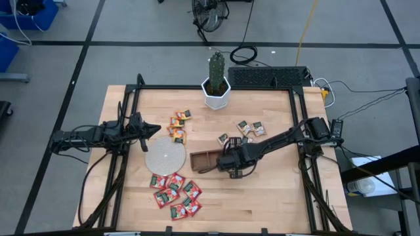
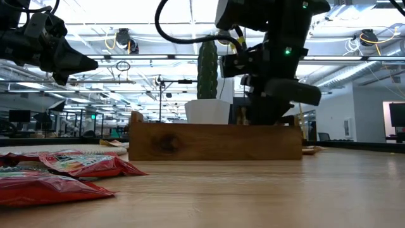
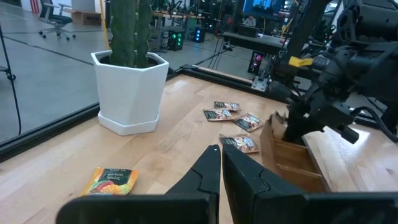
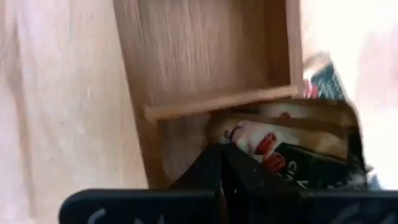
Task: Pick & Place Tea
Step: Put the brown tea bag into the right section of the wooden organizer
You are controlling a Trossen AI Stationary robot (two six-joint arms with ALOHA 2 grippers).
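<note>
The right gripper [image 1: 231, 164], fingers closed on a whitish dark-printed tea sachet [image 4: 283, 152], sits inside the long brown wooden tray [image 1: 202, 160]. The left gripper [image 1: 152, 128] hovers with fingers closed, empty, over the desk [image 1: 275, 196].

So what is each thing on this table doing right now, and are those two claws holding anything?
Right gripper: jaws shut on a whitish tea sachet, low over the long brown wooden tray.
Left gripper: jaws shut, empty, above the table's left side.
Red-and-green sachets: loose heap on the table.
Orange-yellow sachets: loose on the table.
Round pale grey disc: lying flat.
Green cactus in white pot: upright.
</note>
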